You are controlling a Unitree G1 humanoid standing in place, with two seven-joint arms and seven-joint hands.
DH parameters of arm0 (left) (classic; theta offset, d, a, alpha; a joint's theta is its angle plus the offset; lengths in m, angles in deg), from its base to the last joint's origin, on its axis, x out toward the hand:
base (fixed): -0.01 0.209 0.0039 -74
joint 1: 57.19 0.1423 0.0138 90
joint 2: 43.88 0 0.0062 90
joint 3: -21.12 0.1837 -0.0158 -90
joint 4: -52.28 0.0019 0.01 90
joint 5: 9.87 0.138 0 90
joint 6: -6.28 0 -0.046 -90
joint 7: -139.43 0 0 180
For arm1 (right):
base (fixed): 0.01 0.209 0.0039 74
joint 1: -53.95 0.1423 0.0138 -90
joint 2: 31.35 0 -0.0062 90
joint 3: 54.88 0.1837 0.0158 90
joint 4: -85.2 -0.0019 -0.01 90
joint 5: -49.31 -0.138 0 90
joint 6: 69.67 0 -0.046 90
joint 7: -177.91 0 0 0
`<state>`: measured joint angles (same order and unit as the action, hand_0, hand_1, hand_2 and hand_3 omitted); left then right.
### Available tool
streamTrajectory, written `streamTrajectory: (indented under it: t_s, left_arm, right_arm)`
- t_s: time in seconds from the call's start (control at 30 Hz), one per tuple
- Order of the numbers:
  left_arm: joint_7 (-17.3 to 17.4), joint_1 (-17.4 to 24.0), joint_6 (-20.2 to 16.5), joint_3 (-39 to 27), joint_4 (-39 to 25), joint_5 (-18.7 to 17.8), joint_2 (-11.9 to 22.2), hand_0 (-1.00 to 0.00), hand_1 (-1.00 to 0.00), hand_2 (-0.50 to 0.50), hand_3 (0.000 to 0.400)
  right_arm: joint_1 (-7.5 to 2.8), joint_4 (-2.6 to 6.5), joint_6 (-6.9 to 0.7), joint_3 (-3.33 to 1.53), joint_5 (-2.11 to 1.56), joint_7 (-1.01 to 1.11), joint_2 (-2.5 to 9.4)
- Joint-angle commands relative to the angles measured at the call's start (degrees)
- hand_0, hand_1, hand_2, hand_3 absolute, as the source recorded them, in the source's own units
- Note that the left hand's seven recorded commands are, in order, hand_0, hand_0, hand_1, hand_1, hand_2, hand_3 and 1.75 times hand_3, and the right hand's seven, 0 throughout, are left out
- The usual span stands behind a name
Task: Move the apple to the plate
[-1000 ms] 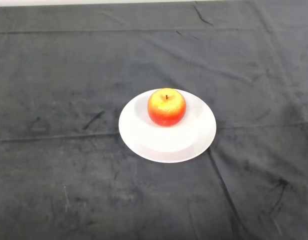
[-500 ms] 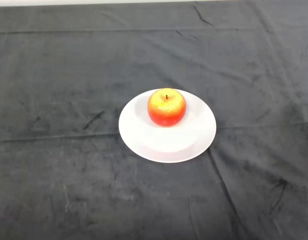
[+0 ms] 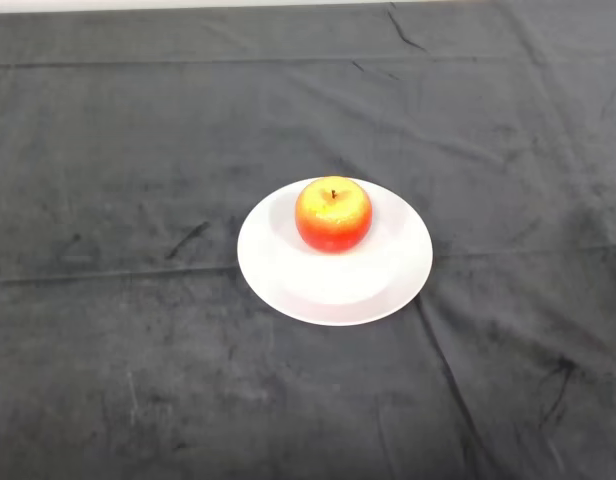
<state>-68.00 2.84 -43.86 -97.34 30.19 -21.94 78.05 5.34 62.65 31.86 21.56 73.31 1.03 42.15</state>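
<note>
A red and yellow apple stands upright, stem up, on the far part of a round white plate. The plate lies near the middle of the table on the dark cloth.
The dark cloth has creases and folds, with a ridge running left to right at about the plate's level and another from the plate's front right toward the near edge. A pale strip of the table's far edge shows at the top.
</note>
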Motion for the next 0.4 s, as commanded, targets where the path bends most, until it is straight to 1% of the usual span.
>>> streamTrajectory:
  t_s: [0.03, 0.4]
  left_arm:
    - [0.18, -1.02, -0.54, -2.31, 1.0, 1.44, 1.92, 0.0, 0.0, 0.0, 0.0]
    - [0.15, -1.11, -0.59, -2.45, 0.96, 1.63, 1.88, 0.0, 0.0, 0.0, 0.0]
  right_arm:
    - [0.53, 1.0, 0.5, -0.13, 0.33, -0.53, -1.5]
    - [0.53, 1.0, 0.49, -0.13, 0.33, -0.53, -1.5]
